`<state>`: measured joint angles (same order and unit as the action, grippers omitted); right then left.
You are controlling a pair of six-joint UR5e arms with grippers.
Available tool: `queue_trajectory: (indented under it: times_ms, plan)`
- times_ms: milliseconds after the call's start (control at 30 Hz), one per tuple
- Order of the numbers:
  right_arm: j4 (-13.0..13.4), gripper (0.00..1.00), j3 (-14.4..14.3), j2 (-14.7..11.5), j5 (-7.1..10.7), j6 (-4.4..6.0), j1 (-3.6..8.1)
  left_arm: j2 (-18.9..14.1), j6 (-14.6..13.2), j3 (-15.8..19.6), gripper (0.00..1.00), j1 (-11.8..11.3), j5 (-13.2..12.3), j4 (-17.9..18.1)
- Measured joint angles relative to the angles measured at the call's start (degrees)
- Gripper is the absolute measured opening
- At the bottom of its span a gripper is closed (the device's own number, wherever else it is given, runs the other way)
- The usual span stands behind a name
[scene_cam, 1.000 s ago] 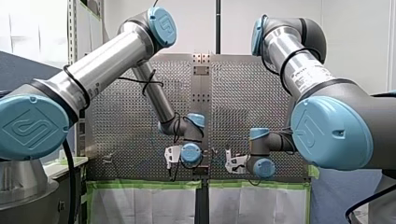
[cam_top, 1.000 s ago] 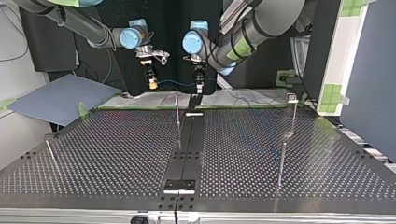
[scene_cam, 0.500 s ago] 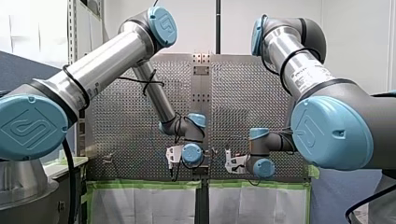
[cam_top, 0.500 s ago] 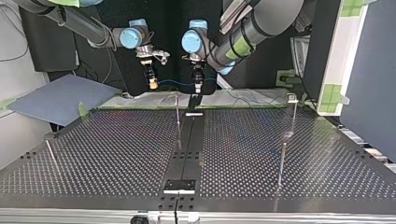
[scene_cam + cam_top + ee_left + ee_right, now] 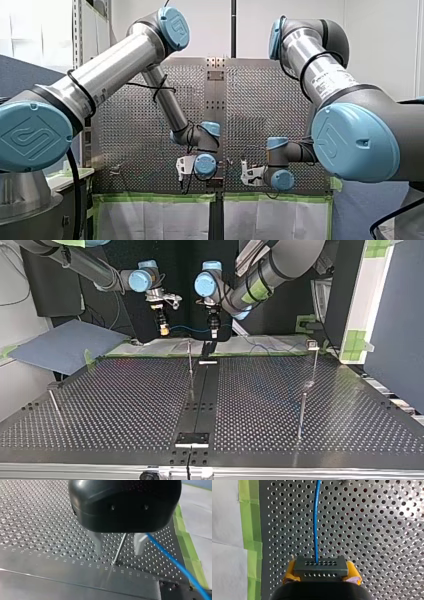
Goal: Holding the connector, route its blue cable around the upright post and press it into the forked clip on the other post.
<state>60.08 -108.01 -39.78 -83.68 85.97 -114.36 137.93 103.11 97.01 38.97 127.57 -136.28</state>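
Perforated metal worktop, edged with green tape, spreads beneath both arms. The black connector is clamped between the yellow pads of my right arm's jaws. In the top view it hangs over the worktop's far edge, at 11 o'clock from the upright post. Its blue cable runs toward 3 o'clock to my left arm's jaws. Their metal fingers stand apart, with the post showing between them and the cable just beside one finger.
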Motion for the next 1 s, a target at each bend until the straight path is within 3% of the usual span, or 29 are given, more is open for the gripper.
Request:
queue_trajectory:
  times_ms: [67,633,1000]
  plan:
    - [0.0,0.0,0.0,0.0,0.0,0.0,-0.02,0.0,-0.5,0.0,0.02,0.0,0.0,0.0]
    - [0.1,0.0,0.0,0.0,0.02,0.14,0.07,0.0,-1.7,0.0,0.02,0.2,-0.1,-0.1]
    - [0.8,0.0,0.0,0.0,0.12,0.59,0.98,0.0,-4.1,0.0,0.02,2.5,0.0,0.8]
